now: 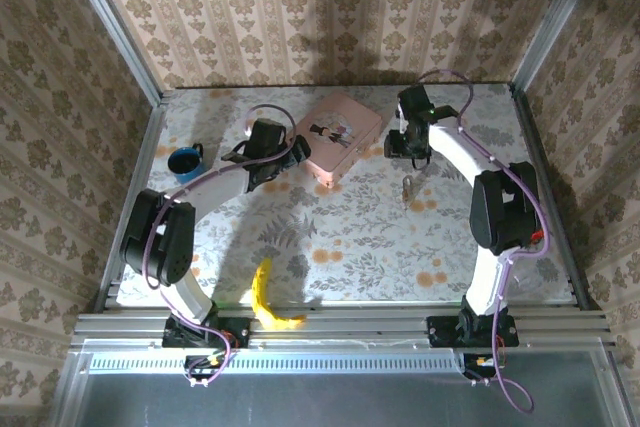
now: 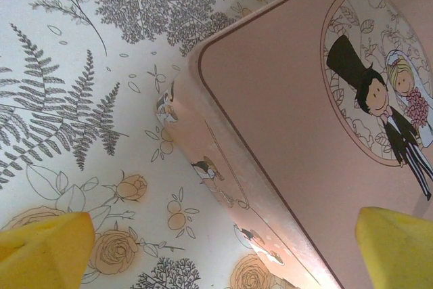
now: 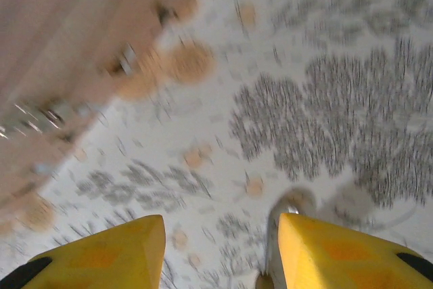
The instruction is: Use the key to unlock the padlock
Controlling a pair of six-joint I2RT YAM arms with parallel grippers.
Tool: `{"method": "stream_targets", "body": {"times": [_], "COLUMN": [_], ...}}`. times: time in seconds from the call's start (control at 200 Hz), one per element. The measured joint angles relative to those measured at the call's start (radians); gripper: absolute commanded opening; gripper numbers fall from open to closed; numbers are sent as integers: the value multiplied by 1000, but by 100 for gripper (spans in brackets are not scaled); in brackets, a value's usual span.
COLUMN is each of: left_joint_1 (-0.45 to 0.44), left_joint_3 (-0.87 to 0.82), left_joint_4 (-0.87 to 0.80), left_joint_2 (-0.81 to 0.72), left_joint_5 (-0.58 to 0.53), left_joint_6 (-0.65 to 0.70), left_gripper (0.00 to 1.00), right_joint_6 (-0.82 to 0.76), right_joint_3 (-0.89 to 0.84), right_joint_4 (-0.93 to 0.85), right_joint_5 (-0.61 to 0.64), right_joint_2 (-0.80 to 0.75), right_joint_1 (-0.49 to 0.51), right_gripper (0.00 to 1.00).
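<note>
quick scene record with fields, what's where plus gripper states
padlock: on the table, right of the pink box, unheld
pink box: flat, far centre, cartoon couple on lid
left gripper: open, fingers either side of the box's corner
right gripper: open, low over the table by the padlock, view blurred
blue cup: far left
banana: near edge, by left arm's base

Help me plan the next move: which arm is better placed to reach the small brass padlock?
Right. The right pincer, open, hovers close by the tiny shiny brass padlock; the left pincer hangs over a corner of the pink rectangular box, farther off.
</note>
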Motion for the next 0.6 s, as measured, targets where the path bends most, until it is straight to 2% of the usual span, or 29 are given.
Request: {"method": "stream_targets", "body": {"times": [0.075, 0.21, 0.5, 0.6], "left_joint_1": [-3, -10, -13, -13], "left_joint_3": [5, 31, 67, 72], "left_joint_4": [0, 4, 5, 4], "left_joint_2": [13, 54, 113, 118], "left_joint_5": [6, 19, 38, 42], "left_joint_6": [-4, -9, -10, -10], "left_gripper": [98, 93, 84, 75], "right_joint_6": [-6, -24, -30, -29], "right_joint_3": [103, 370, 666, 719], "right_joint_4": [-53, 32, 41, 41], "right_joint_5": [-44, -124, -225, -272], "right_joint_2": [58, 274, 518, 551], "right_joint_1": [-9, -31, -62, -65], "right_gripper": [48, 48, 47, 44]}}
